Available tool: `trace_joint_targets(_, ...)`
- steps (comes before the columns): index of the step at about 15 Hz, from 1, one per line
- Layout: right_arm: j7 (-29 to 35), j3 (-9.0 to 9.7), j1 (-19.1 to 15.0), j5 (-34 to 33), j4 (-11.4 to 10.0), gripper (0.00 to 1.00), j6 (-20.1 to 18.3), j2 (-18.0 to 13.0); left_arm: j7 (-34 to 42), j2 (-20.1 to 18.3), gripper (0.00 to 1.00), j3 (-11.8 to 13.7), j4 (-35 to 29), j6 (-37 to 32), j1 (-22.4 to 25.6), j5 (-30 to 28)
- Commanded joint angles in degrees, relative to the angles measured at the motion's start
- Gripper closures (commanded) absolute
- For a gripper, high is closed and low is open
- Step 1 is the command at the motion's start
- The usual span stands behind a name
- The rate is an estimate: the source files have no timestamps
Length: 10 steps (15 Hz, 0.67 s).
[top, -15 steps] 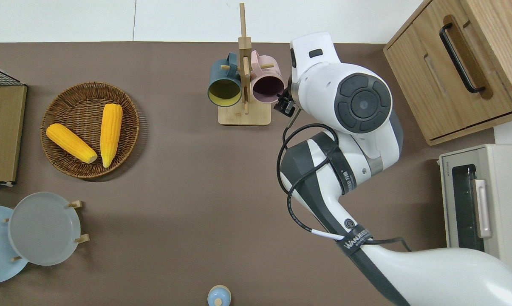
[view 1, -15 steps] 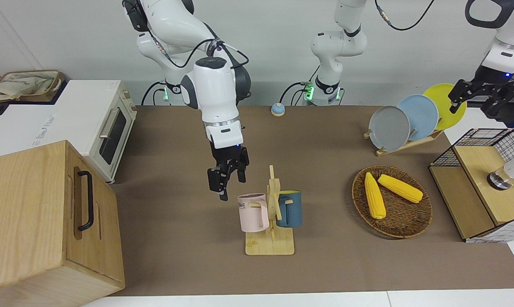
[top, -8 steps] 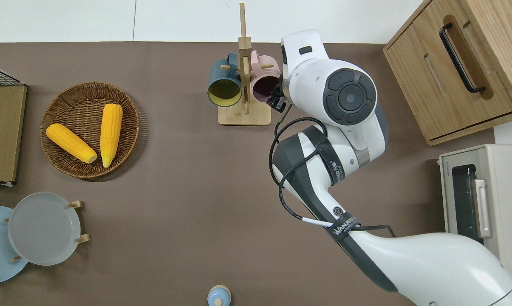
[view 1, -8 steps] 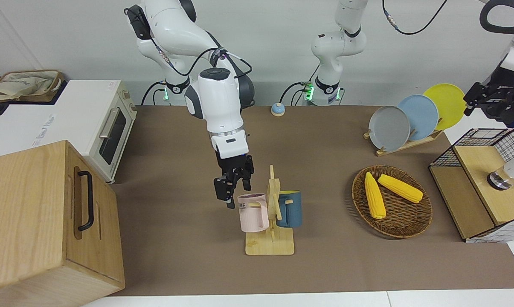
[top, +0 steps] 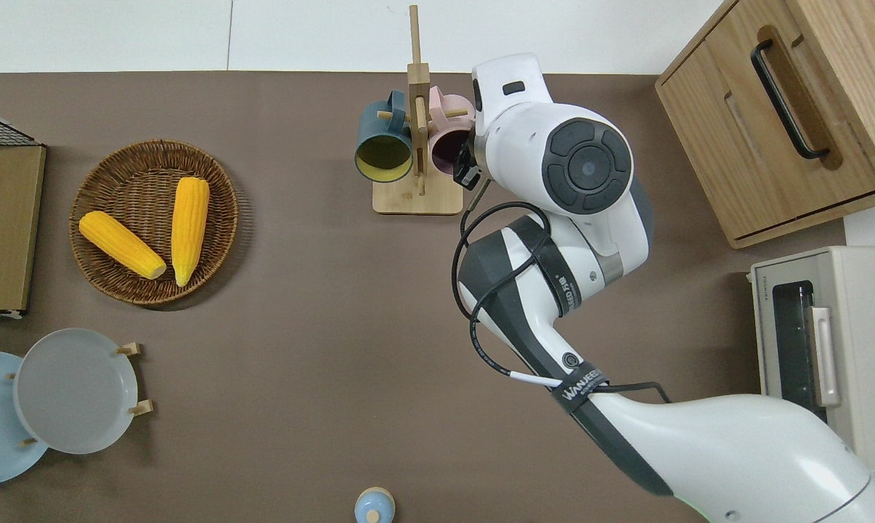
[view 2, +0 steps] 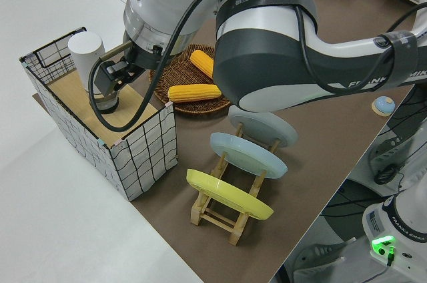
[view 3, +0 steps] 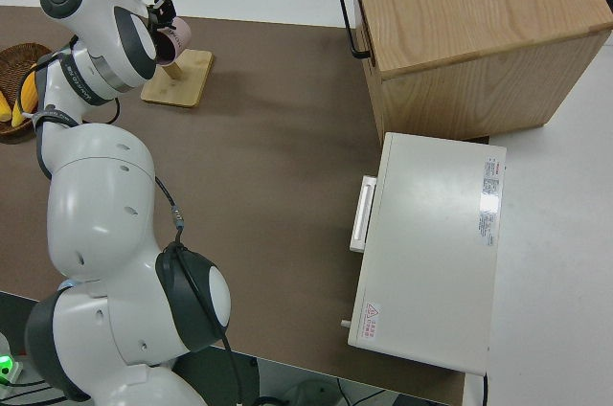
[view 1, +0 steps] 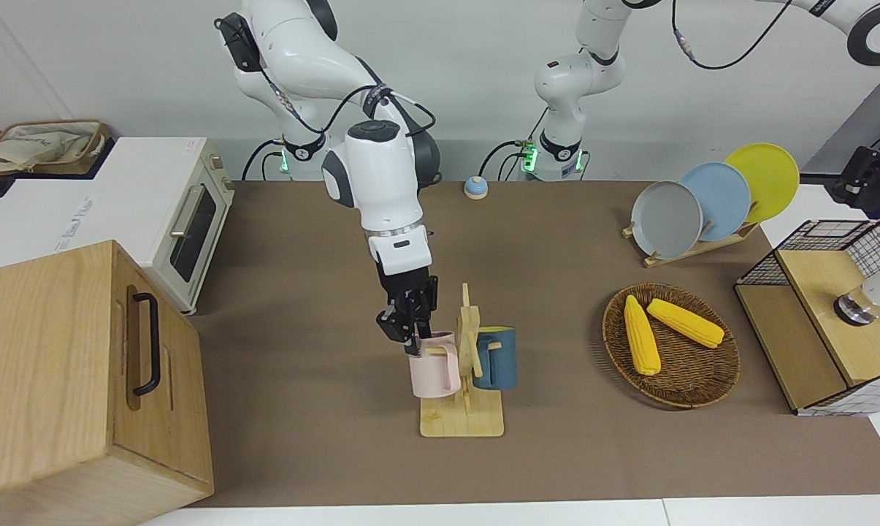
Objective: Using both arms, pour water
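Descent of the right gripper (view 1: pixel 410 337) is the main change: a second ago it hung clear of the mugs, and now its tips sit right at the rim of the pink mug (view 1: pixel 432 372). One finger seems to reach down at the mouth, on the mug's four-o'clock side in the overhead view. Whether the fingers have closed on the rim or only straddle it, I cannot tell.

The pink mug still hangs on the wooden mug rack (view 1: pixel 463 424), which stands at twelve o'clock on the brown mat in the overhead view. A dark blue mug (view 1: pixel 499 361) hangs at the post's nine o'clock there.

The left gripper (view 2: pixel 110 77) has also moved, out toward its own end of the table. In the left side view it is close beside the white cylindrical vessel (view 2: pixel 85 53), which stands upright in the wire-sided crate (view 2: pixel 143 146). How its fingers stand cannot be made out.

So both arms appear to be arriving at their pickups, one on the cup and one on the pourer. Neither thing is lifted yet, and the pouring itself is all still to do.
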Motion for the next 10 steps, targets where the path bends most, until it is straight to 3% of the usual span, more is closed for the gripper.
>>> trace_joint_targets(1,2.26,0.83,-0.01,-1.89,1.53,0.59,0.26,1.36,3.15,2.06,0.01,-0.32,-0.37,6.31,1.08,-6.51)
trace_joint_targets(6,2.43,1.0,-0.01,-3.73,1.44,0.59,0.61,2.06,6.49,4.61,0.01,-0.93,-1.6,12.11,0.9,-13.99)
trace_joint_targets(10,2.43,1.0,-0.1,-4.09,1.44,0.795,0.61,2.15,12.2,7.95,0.0,-2.08,-3.54,19.15,0.29,-21.28)
